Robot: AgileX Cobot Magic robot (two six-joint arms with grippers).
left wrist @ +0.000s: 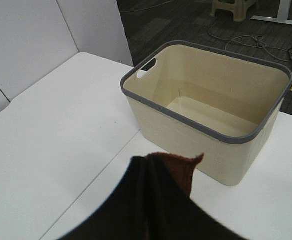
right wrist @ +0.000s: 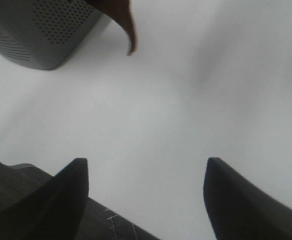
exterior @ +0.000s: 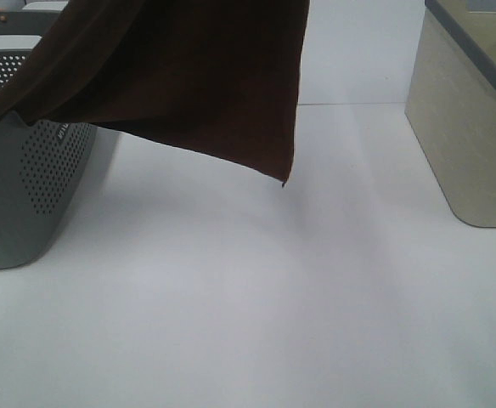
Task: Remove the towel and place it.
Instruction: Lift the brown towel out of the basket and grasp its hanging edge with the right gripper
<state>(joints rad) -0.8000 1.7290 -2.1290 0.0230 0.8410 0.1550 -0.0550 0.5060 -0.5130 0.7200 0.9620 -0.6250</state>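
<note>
The left gripper pinches the towel, which hangs by the grey basket. The right gripper stands wide open above the table.

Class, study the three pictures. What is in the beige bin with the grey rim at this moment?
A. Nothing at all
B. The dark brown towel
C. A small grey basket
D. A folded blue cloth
A: the left wrist view looks straight into the beige bin and shows only its bare floor; the towel hangs in the air by the grey basket.
</note>
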